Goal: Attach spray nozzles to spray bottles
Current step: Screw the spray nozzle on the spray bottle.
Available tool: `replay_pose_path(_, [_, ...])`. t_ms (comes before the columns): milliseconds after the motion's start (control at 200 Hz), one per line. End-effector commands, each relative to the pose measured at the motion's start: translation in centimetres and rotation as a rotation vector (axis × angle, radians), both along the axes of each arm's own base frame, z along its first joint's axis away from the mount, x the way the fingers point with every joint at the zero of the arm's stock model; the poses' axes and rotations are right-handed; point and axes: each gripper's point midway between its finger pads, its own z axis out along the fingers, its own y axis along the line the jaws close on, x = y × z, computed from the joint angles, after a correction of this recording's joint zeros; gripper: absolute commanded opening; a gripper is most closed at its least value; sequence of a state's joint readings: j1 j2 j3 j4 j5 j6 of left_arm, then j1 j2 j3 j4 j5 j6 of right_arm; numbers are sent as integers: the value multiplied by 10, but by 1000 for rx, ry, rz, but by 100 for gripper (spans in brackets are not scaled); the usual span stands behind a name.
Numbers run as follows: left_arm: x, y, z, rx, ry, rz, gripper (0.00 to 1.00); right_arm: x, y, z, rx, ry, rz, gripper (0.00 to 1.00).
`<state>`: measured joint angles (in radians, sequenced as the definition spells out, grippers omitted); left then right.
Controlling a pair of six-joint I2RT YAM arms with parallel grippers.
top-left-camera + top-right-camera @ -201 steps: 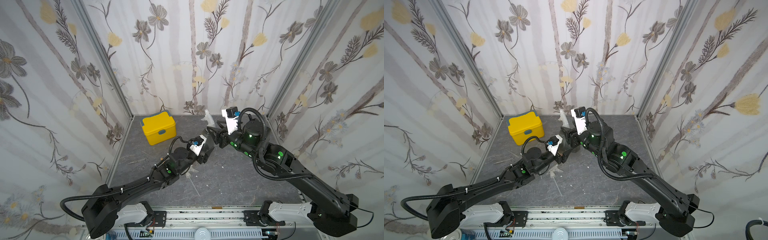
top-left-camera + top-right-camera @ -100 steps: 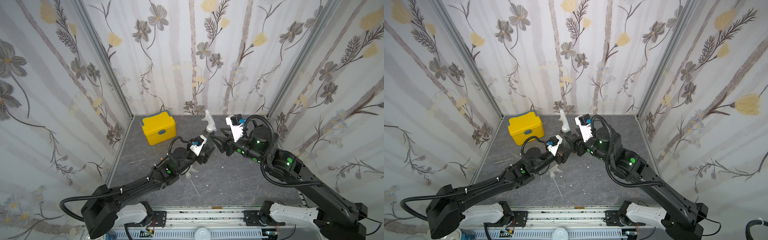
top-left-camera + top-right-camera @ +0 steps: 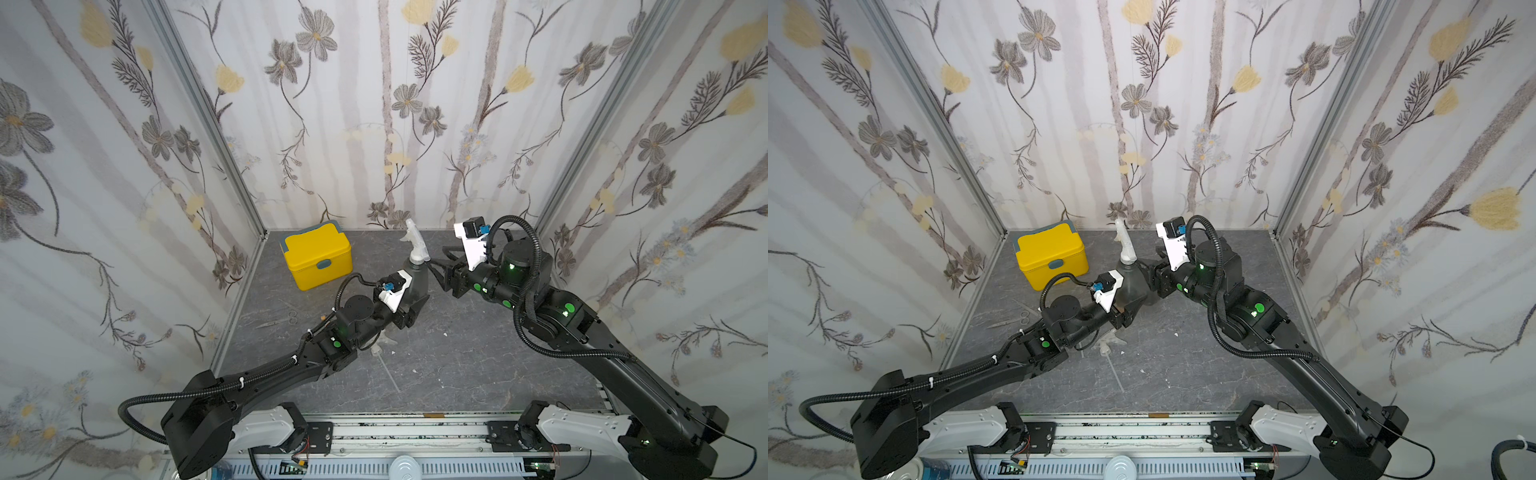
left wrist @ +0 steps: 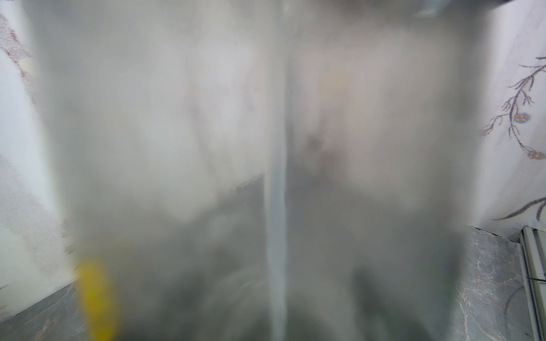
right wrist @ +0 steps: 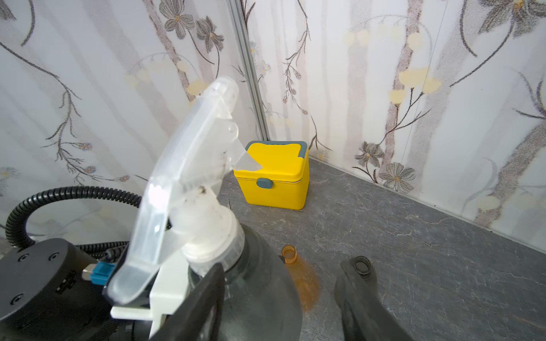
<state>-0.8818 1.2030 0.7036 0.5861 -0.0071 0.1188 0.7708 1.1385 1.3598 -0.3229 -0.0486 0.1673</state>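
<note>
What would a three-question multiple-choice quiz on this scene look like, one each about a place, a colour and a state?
1. The yellow box stands: A) by the back wall; B) between the arms; C) on a bottle.
2. The spray nozzle on the grey bottle is: A) orange; B) black; C) clear-whitish.
3. That bottle is: A) lying flat; B) neck up in the left gripper; C) inside the box.
Answers: 1 A, it sits at the wall's foot; 2 C, see-through whitish plastic; 3 B, the gripper clamps its body.
</note>
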Motion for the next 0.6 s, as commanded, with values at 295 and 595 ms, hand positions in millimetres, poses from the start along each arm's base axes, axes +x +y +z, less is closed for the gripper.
replay_pose_path(295, [-3,-1,15,-29,-53,-19,77,-4,12,8,48,-14,63,59])
replay_pose_path(595, [-3,-1,14,-29,-53,-14,77,-14,4,13,46,-19,69,59])
